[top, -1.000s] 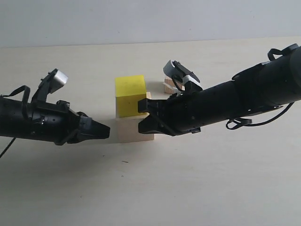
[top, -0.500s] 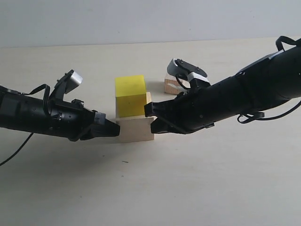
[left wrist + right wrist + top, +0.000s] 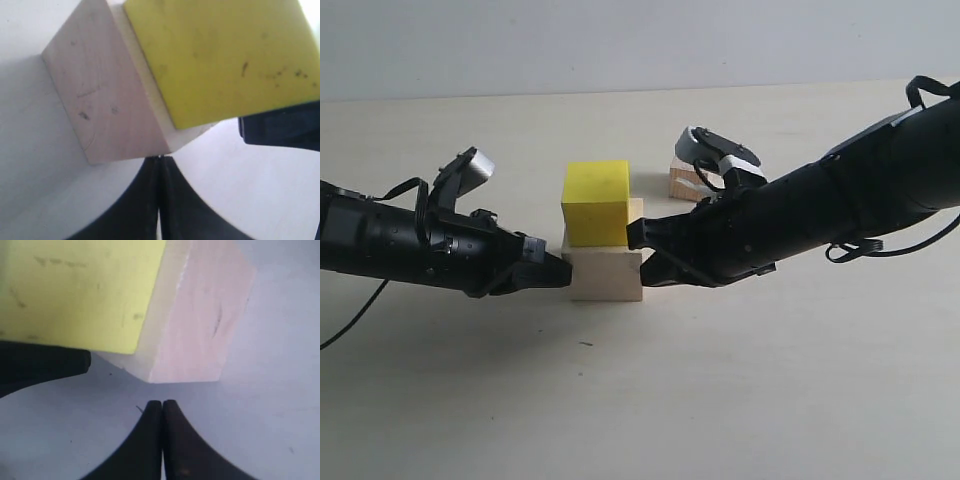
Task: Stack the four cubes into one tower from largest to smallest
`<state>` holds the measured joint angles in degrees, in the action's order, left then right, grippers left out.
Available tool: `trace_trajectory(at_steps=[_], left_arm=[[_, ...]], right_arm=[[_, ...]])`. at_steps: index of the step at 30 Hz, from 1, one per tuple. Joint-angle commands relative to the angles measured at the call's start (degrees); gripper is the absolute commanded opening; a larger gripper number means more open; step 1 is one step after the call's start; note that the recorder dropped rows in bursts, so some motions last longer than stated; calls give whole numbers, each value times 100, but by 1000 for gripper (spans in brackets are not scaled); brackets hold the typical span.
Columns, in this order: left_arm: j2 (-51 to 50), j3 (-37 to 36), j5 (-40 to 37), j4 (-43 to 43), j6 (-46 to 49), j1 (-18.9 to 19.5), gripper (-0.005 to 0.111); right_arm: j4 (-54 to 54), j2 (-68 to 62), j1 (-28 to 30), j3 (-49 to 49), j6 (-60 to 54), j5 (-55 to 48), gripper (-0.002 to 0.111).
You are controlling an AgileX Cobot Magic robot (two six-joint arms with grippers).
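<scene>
The bright yellow cube [image 3: 597,202] [image 3: 220,55] [image 3: 75,290] sits on the pale whitish largest cube [image 3: 604,274] [image 3: 105,100] [image 3: 200,325] in the middle of the table. My left gripper [image 3: 565,272] [image 3: 160,159] is shut, its tip touching the pale cube's left side. On the other side my right gripper [image 3: 638,250] [image 3: 162,402] is shut too, its tip close by the pale cube's right side with a small gap. One tan wooden cube [image 3: 686,181] shows behind my right arm; the other small one is hidden.
The pale table [image 3: 720,380] stretches toward the front. My right arm [image 3: 840,205] lies across the right side, my left arm [image 3: 400,245] across the left. A grey wall [image 3: 620,40] closes the back.
My left gripper moved right until it touched the pale cube. The two stacked cubes shifted a little to the left. My right gripper drew back slightly from the stack.
</scene>
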<state>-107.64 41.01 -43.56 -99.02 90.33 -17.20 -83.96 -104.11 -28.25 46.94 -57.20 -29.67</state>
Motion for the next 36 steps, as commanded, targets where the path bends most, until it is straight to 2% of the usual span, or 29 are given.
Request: trace_trajectory(at_steps=[1, 6, 8, 10, 16, 19, 23, 29, 36], left_arm=[[5, 31, -59, -49, 57, -20, 0], [5, 31, -418, 186, -86, -20, 0], [5, 31, -499, 523, -365, -20, 0], [81, -52, -500, 700, -501, -20, 0], [626, -612, -373, 765, -430, 49, 0], [1050, -886, -362, 688, -385, 153, 0], [1633, -1047, -327, 640, -554, 359, 0], [2391, -1035, 46, 663, -849, 465, 0], [2830, -1035, 27, 771, -1152, 465, 0]], right_arm=[[39, 42, -6, 35, 0, -40, 0], [39, 42, -6, 35, 0, -40, 0], [75, 56, -6, 35, 0, -38, 0], [399, 142, 6, 35, 269, -38, 0], [2658, 863, 6, 35, 2094, 77, 0], [3813, 1435, 65, 35, 3064, 611, 0], [5101, 2130, 521, 50, 4127, 884, 0], [6472, 2328, 1399, 780, 5016, 33, 0], [6991, 1834, 1485, 2043, 4950, -777, 0]])
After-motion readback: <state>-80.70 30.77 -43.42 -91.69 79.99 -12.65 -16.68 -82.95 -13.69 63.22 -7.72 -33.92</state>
